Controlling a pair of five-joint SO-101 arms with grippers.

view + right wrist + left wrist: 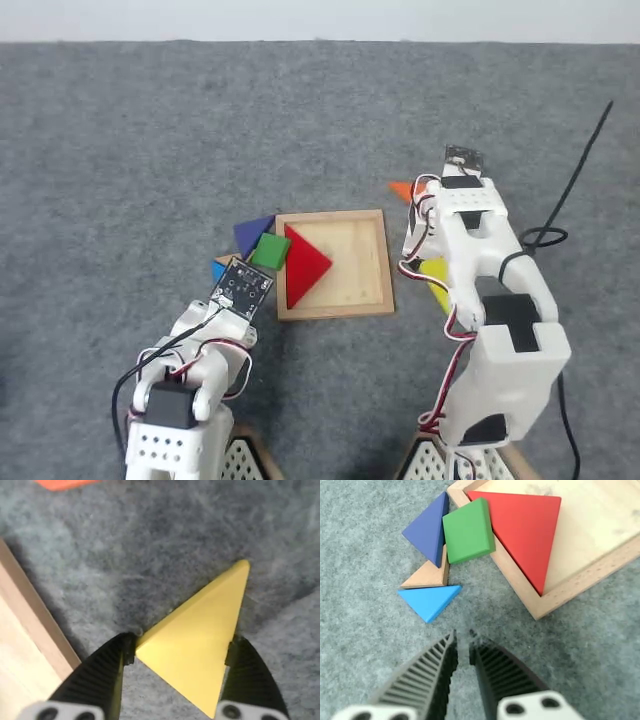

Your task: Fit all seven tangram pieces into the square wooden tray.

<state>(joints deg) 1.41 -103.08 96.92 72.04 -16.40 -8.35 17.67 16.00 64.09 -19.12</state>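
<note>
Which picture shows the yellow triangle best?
The right wrist view: the yellow triangle sits large and close between the fingers of the right gripper. In the high view just a yellow sliver peeks out beside the right arm.

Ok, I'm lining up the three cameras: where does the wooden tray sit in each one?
High view: wooden tray mid-table, between the arms.
Left wrist view: wooden tray holding the red triangle, past the green square.
Right wrist view: wooden tray rim beside the yellow triangle.
Shared landmark: the grey carpet under everything.
</note>
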